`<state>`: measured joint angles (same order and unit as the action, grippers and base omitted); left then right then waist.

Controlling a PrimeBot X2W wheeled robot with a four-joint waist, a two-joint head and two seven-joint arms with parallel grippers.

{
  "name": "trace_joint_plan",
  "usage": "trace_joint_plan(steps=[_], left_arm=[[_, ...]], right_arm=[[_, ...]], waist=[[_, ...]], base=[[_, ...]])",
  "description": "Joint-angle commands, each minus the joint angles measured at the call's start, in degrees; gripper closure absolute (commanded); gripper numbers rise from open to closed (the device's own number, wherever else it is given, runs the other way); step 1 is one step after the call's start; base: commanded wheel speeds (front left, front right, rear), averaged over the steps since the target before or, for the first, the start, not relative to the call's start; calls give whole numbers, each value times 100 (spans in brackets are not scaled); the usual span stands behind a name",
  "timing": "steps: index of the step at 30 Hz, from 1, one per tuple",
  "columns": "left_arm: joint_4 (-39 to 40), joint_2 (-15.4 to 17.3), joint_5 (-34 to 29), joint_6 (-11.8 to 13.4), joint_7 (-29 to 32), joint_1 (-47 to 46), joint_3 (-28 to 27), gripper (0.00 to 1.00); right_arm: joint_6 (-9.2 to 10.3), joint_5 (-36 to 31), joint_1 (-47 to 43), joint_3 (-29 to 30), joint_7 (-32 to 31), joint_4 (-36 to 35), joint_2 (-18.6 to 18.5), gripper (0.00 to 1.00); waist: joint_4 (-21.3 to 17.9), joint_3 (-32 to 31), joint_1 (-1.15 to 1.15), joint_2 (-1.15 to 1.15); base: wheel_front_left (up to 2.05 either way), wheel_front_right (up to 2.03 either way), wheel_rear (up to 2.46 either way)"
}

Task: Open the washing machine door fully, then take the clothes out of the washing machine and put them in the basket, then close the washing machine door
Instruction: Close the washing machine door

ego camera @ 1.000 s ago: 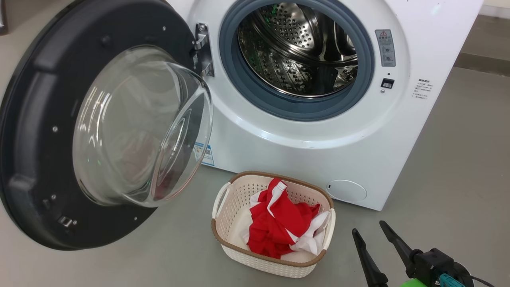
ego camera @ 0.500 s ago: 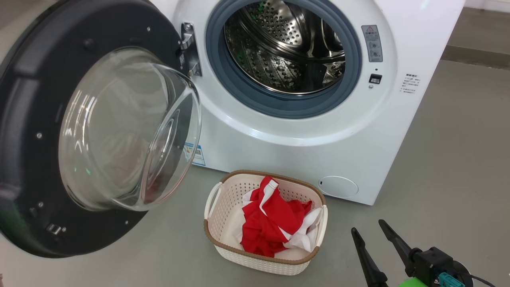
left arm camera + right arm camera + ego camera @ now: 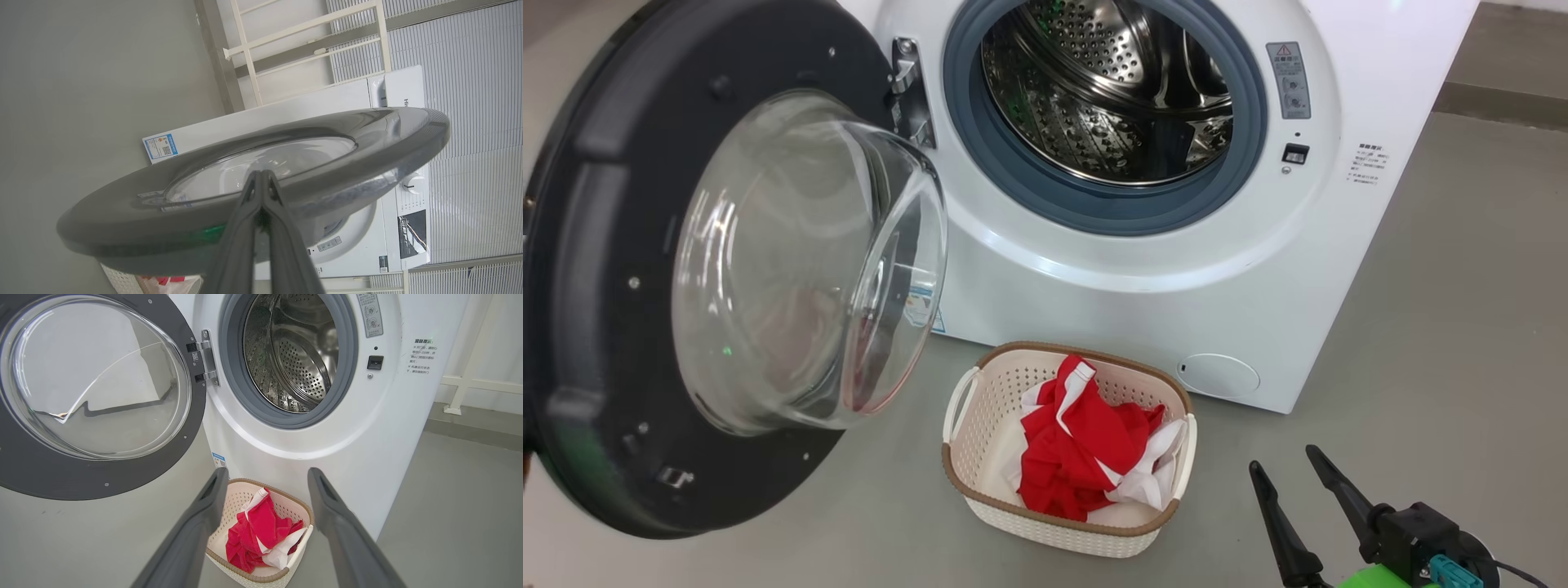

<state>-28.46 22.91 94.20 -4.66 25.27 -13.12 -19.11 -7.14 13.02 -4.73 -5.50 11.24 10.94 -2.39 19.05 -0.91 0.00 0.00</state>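
**Door begins its swing home, laundry already in the basket**

The bright red and white fabric clothes (image 3: 1086,457) lie heaped in the small cream perforated plastic basket (image 3: 984,425) with its brown woven-look rim. It stands on the grey floor (image 3: 1462,327) just in front of the big white boxy washing machine (image 3: 1143,302), below its opening. The perforated steel drum (image 3: 1111,90) looks bare as far as it can be seen.

The large round washing machine door (image 3: 596,269), with its wide black rim and bulging clear glass bowl, hangs open to the left on its metal hinge (image 3: 907,90). In the left wrist view the left gripper (image 3: 260,173) has its fingers clenched together on nothing. Their tips lie against the door's outer face, where rim meets glass; it looks like contact. The right gripper (image 3: 1283,457) hovers at the near right, just beside the basket, its jaws spread wide and empty.

Compared with a second ago the whole head view has slid left, so the machine and basket only seem displaced; that is the camera. Measured against the hinge, though, the glass bowl now reaches further right. It covers most of the small blue-edged label (image 3: 925,304), which it only partly overlapped before. The door has therefore come a little way toward the opening. The right gripper keeps the same place and spread.

That suggests opening and unloading are done and closing is under way. The door is still far from shut, so most of the swing remains.
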Motion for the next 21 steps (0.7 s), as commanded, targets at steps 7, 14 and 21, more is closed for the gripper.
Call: trace_joint_plan(steps=[7, 14, 21], left_arm=[[739, 209, 373, -102, 695, 333, -156, 100], [1319, 99, 667, -41, 1200, 696, -96, 100], [1807, 7, 828, 30, 1546, 960, 19, 100]], right_arm=[[-35, -82, 287, -48, 30, -186, -49, 0], [-35, -89, 336, -28, 38, -189, -49, 0], [-35, -93, 376, 3, 60, -190, -49, 0]], waist=[[5, 66, 0, 0], [-52, 111, 0, 0], [-155, 131, 0, 0]], base=[[0, 0, 0], [0, 0, 0], [0, 0, 0]])
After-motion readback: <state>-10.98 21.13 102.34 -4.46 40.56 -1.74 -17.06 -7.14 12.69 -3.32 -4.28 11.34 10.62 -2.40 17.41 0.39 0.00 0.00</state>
